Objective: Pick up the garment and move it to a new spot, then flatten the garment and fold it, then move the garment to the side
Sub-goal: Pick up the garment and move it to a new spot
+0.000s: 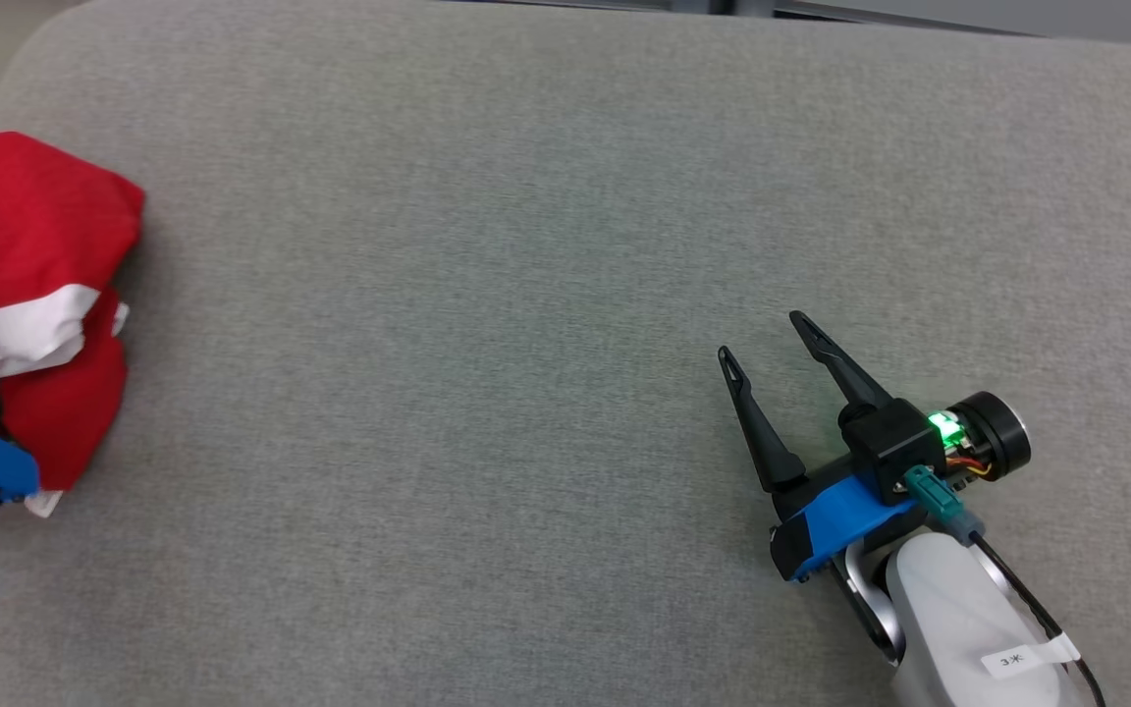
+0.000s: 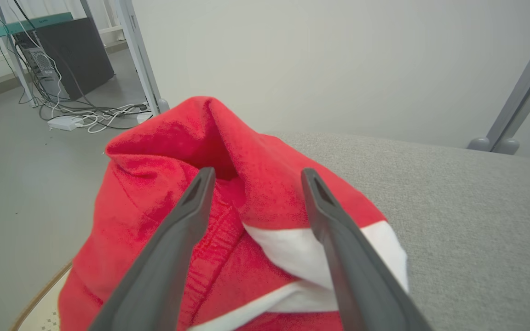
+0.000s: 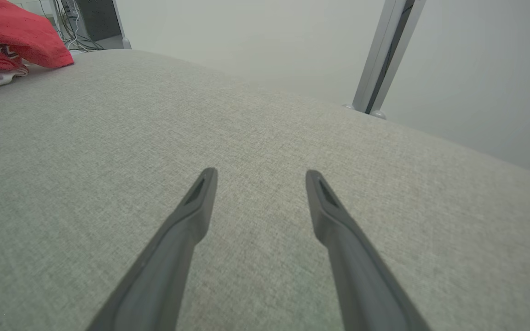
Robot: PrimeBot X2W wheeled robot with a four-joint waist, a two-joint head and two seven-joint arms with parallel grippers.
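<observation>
Left wrist view: left gripper (image 2: 258,174) spread over garment (image 2: 154,193) at left edge, pinching nothing; right gripper (image 1: 762,336) spread, well apart. Pickup step, likely; next: lowering, closing on fabric.

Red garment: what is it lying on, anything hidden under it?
The red garment lies bunched on the grey padded surface, near its left edge. The left wrist view shows a pale, brown-edged strip beside it. Anything directly beneath is covered by the cloth.

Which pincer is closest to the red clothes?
The left pincer: it is open right over the red garment, while the right pincer is far off over the grey cushion.
</observation>
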